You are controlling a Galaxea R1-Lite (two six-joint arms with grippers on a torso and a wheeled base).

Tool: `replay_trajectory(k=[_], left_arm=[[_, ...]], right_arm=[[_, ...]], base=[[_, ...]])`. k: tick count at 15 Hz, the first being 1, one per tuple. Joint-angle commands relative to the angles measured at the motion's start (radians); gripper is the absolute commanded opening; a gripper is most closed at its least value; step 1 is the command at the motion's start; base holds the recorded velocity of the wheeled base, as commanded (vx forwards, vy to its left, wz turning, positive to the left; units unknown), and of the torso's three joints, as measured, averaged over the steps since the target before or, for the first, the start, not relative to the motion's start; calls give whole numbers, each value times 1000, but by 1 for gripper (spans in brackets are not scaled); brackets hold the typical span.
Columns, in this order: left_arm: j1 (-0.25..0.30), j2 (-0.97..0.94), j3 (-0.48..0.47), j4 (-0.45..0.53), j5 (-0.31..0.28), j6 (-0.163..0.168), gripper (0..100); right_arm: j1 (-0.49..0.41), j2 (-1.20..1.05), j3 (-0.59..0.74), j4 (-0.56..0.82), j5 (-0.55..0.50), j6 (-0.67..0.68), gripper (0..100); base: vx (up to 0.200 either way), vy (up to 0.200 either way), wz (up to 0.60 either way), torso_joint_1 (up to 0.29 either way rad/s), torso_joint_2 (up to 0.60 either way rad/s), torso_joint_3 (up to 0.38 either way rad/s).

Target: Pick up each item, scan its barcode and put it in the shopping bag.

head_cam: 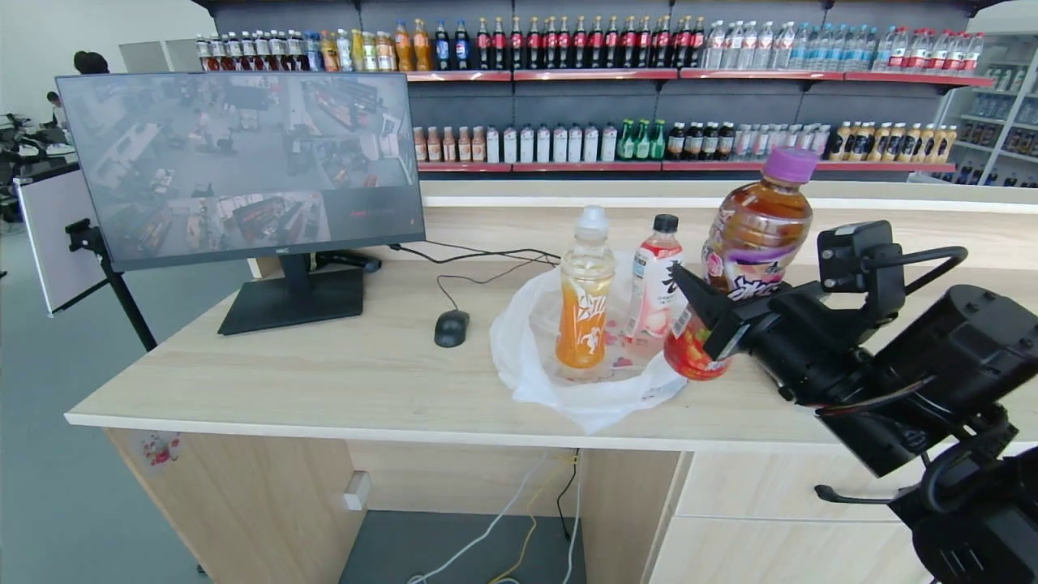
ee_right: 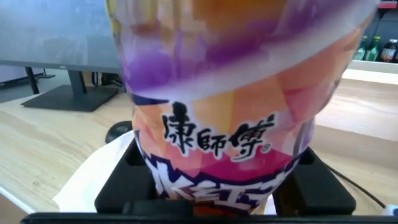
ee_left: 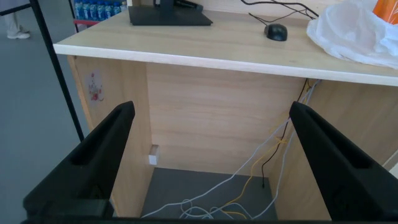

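While hanging over the right end of the wooden desk [head_cam: 324, 373], grips a purple-capped tea bottle [head_cam: 754, 235] in the right gripper [head_cam: 699, 320], black fingers clamped on the lower part of the label. Holds that bottle tilted, cap up and leaning away to the right, reddish base low and just beside the right rim of the shopping bag [head_cam: 527, 357], lifted off the desktop. Shows, close up from the right wrist, the same bottle [ee_right: 217, 93] pressed between the dark fingers of the right gripper [ee_right: 217, 196], pink and purple label facing the lens. Finds the shopping bag, thin white plastic, spread open on the desk near its front edge, with two bottles upright inside: an orange drink bottle [head_cam: 584, 308] with a white cap, and just to its right a pink drink bottle [head_cam: 654, 284] with a black cap. Has the left gripper [ee_left: 211, 162] low in front of the desk, below the desktop edge, fingers spread wide and grasping nothing. Catches, from the left wrist, a corner of the bag [ee_left: 354, 31] above. Includes a black mouse [head_cam: 451, 328] left of the bag, a monitor [head_cam: 243, 162] at the desk's left end, and shelves of drinks [head_cam: 689, 73] behind.
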Motion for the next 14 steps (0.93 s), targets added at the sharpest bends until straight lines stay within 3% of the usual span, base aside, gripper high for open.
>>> replay_trajectory(k=[1,3,11,14], left_arm=[[0,0,0,0,0,0,100],[2,0,0,0,0,0,100],[0,0,0,0,0,-1,100],[0,0,0,0,0,0,100]], right_arm=[[33,68,-51,-1,0,7,0],[82,106,-112,-1,0,5,0],[68,335,-304,-1,0,7,0],[35,365,-307,-1,-1,7,0]], base=[[0,0,0,0,0,0],[0,0,0,0,0,0],[0,0,0,0,0,0],[0,0,0,0,0,0]])
